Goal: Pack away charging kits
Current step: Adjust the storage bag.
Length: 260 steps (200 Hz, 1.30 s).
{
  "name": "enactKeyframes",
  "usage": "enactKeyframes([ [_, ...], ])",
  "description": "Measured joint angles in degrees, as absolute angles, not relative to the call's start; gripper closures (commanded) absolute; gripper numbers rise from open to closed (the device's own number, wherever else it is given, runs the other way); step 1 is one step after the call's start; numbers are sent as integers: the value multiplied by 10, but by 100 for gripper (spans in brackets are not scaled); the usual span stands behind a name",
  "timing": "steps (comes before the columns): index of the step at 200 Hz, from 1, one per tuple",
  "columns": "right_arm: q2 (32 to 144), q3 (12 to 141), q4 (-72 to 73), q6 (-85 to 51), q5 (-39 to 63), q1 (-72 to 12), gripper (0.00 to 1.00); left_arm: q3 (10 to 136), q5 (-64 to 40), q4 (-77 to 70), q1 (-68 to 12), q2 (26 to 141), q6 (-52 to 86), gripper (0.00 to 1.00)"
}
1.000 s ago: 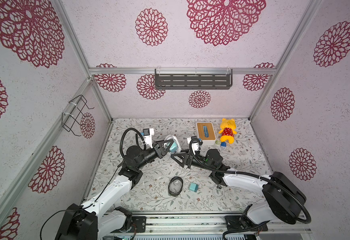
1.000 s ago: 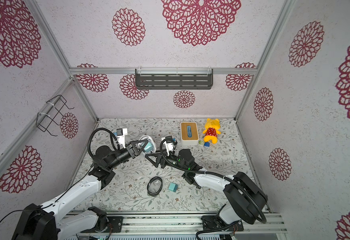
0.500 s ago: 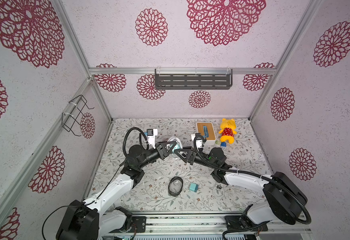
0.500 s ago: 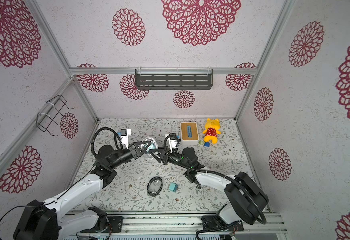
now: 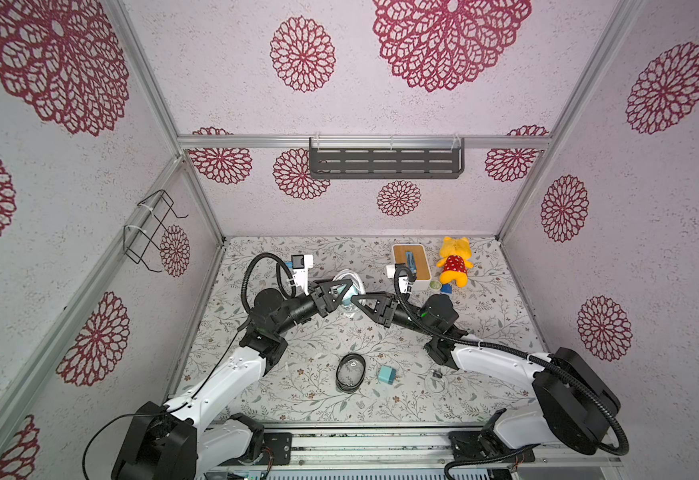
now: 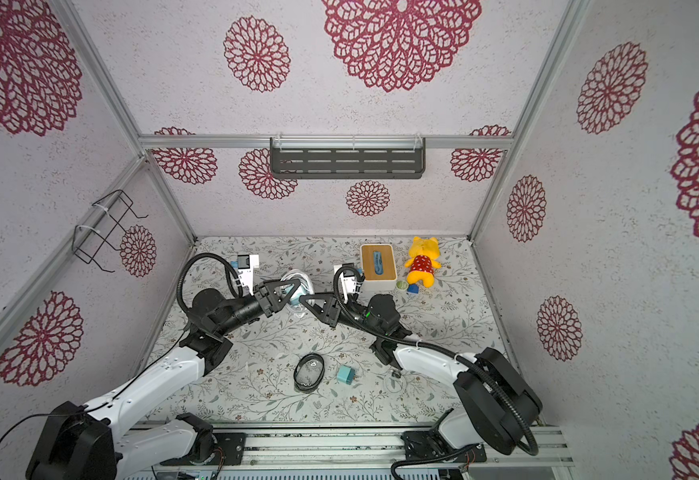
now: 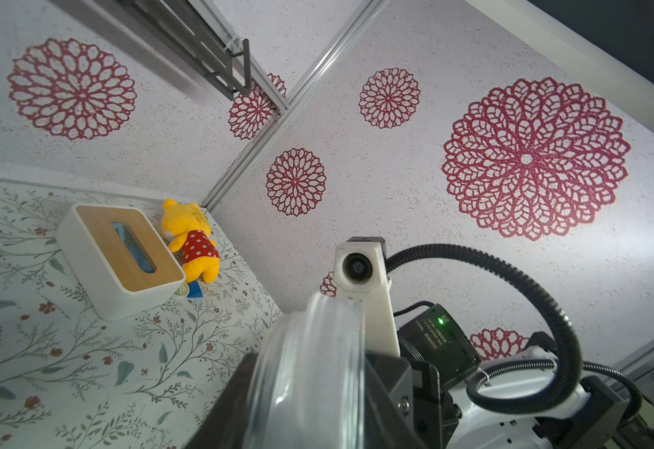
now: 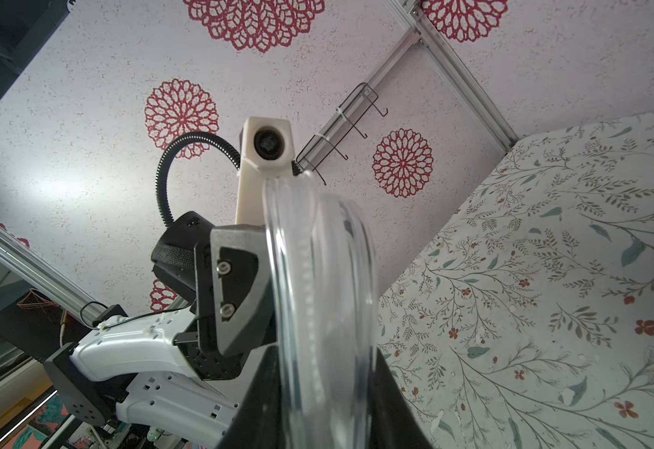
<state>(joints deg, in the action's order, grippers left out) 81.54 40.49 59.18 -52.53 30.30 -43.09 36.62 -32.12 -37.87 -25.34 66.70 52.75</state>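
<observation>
A floral-print worktop [image 5: 485,332] sits between pale walls stamped with crimson rosettes, which carry a dark slotted shelf [image 5: 385,163] and a black wire rack [image 5: 152,228]. There are two oval clear plastic cases. A dark-rimmed case [image 5: 350,372] lies near the front beside one teal cube charger [image 5: 387,374]. A clear case [image 5: 344,277] hangs above mid-worktop with the right gripper [image 5: 356,300] closed on it; the left gripper [image 5: 345,291] flanks it, its hold impossible to tell. One pale coiled cable [image 5: 435,380] lies near the right arm.

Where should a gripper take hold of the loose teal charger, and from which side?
Likely best: pinch the teal charger across two opposite flat faces, coming straight down from above: it is a small cube lying flat, apart from the dark-rimmed oval case beside it.
</observation>
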Motion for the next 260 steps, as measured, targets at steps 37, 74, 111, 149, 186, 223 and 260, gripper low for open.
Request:
enactKeyframes([
  [37, 832, 425, 562, -500, 302, -432, 100, 367, -316, -348, -255, 674, 524, 53],
  [74, 847, 445, 560, -502, 309, -429, 100, 378, -309, -345, -253, 676, 521, 70],
  [111, 863, 460, 571, -510, 319, -424, 100, 384, -300, -343, -250, 676, 521, 90],
  [149, 867, 467, 559, -511, 319, -423, 60, 389, -288, -321, -249, 676, 519, 100],
  [186, 820, 448, 452, -450, 238, -427, 42, 397, -230, -230, -264, 663, 501, 100],
  [223, 741, 403, 387, -396, 155, -436, 42, 402, -93, -110, -271, 607, 477, 100],
  [260, 735, 402, 364, -349, 109, -497, 54, 413, 13, -38, -273, 573, 465, 100],
])
